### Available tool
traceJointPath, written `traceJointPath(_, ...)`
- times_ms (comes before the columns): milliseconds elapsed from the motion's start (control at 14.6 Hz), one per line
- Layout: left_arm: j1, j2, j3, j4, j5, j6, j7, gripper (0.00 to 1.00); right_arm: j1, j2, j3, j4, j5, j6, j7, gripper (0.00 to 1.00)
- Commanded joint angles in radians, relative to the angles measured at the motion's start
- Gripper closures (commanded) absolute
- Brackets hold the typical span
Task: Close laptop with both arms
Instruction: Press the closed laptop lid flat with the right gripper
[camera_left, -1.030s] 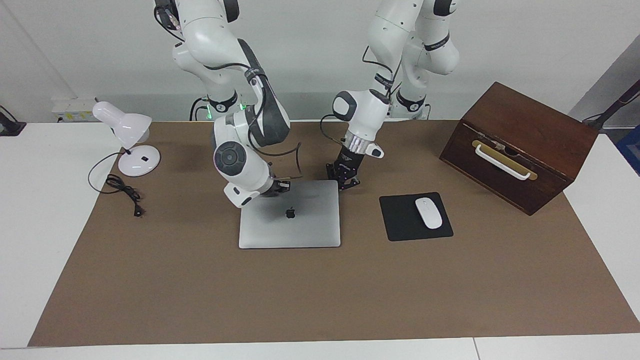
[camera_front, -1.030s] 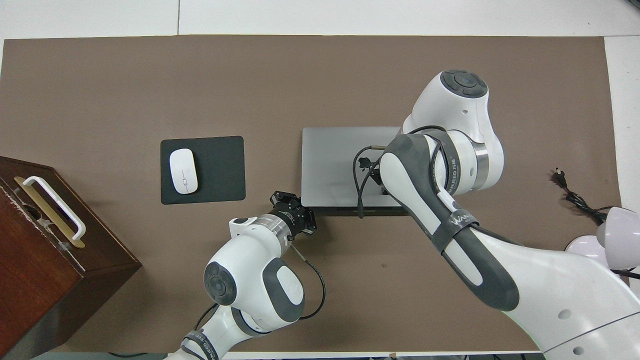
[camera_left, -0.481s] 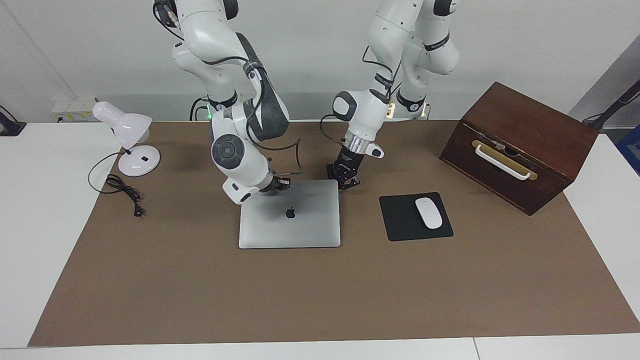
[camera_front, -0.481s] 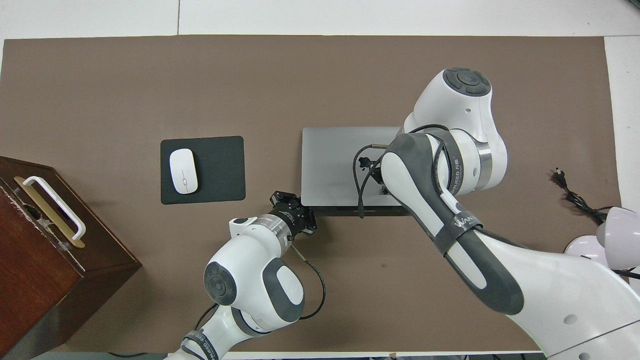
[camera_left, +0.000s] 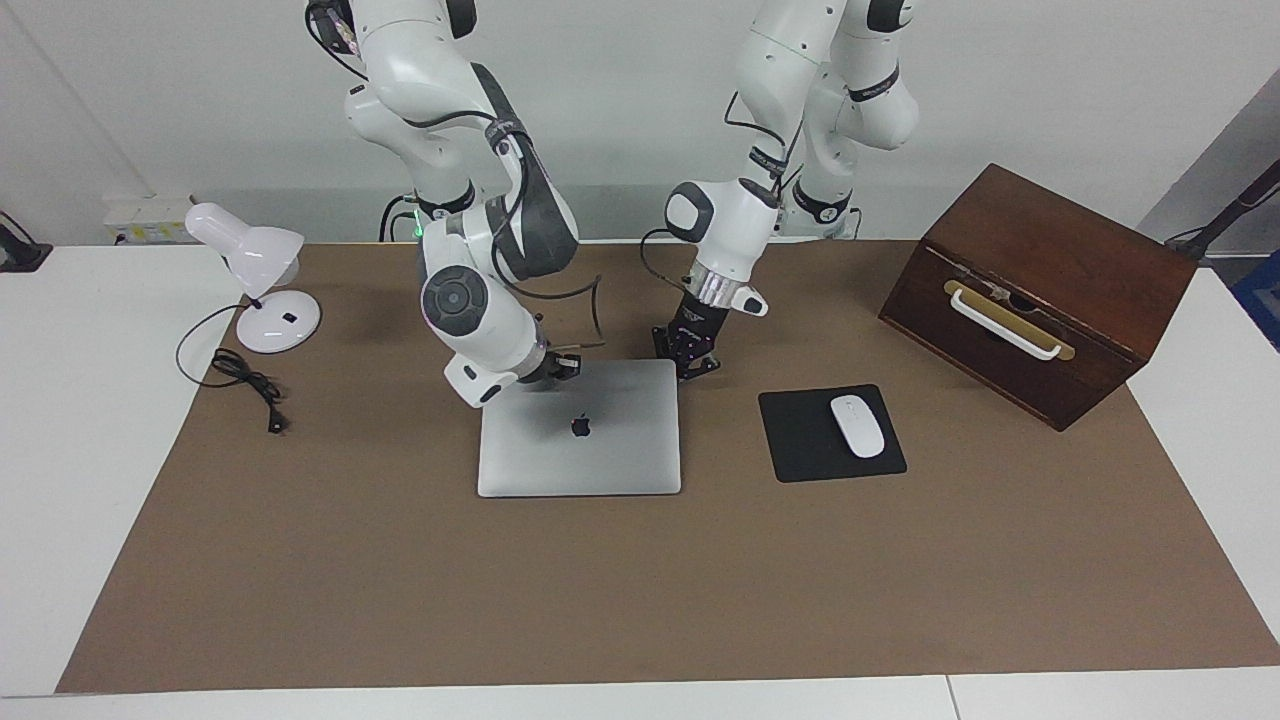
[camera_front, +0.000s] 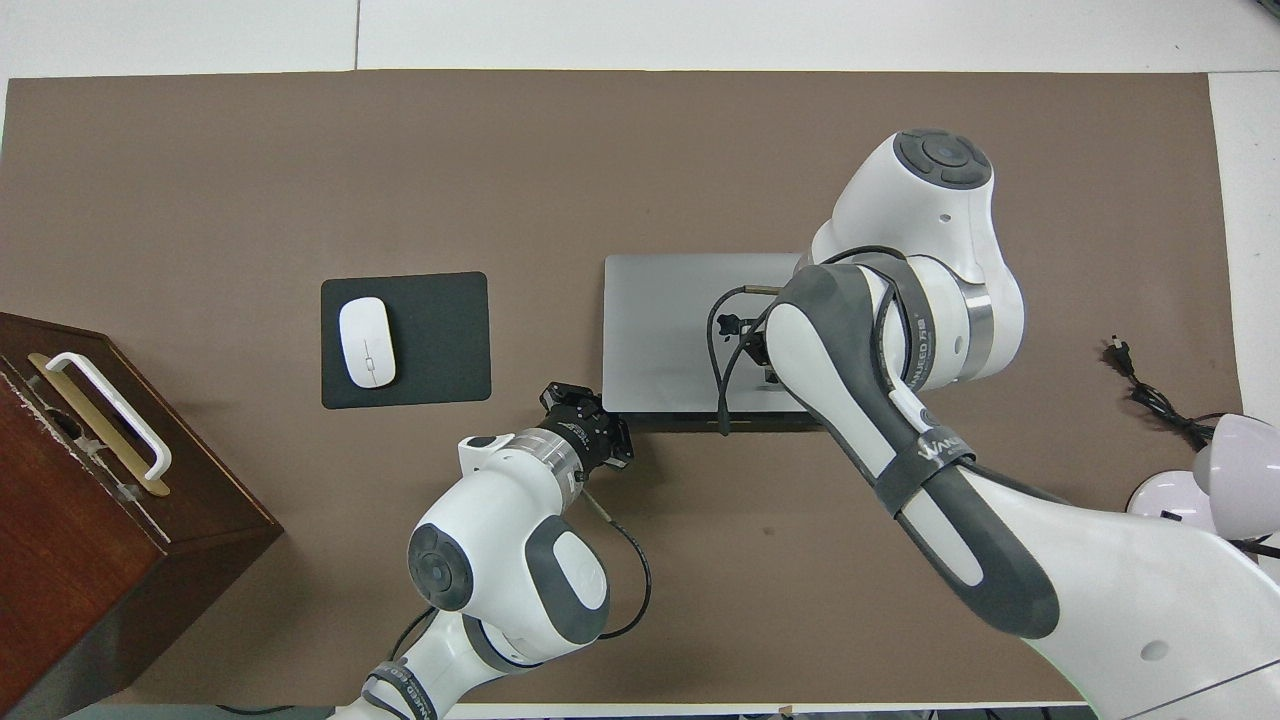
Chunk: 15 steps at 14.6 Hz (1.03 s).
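The silver-grey laptop (camera_left: 600, 455) (camera_front: 655, 330) lies shut and flat on the brown mat, apple logo up. My right gripper (camera_left: 563, 370) hangs shut just above the lid's edge nearest the robots, toward the right arm's end. In the overhead view the right forearm covers most of it and part of the lid. My left gripper (camera_left: 692, 364) (camera_front: 583, 408) is shut and points down beside the laptop's corner nearest the robots, at the left arm's end. Whether it touches the laptop cannot be made out. Neither gripper holds anything.
A black mousepad (camera_left: 800, 445) with a white mouse (camera_left: 857, 426) lies beside the laptop toward the left arm's end. A dark wooden box (camera_left: 1040, 290) with a white handle stands further that way. A white desk lamp (camera_left: 262, 285) and its cable (camera_left: 245, 385) sit at the right arm's end.
The right arm has lifted a little. The left arm and the laptop have not moved.
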Motion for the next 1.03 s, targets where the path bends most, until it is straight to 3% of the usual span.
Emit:
traceJointPath(0, -0.008, 0.029, 0.007, -0.069, -0.028, -0.014, 0.018, 1.0, 0.0, -0.013, -0.006, 0.005, 0.022, -0.018, 0.02, 1.0)
traceJointPath(962, -0.003, -0.002, 0.007, -0.065, -0.028, -0.017, 0.016, 1.0, -0.002, -0.018, -0.017, 0.031, 0.011, -0.05, 0.02, 1.0)
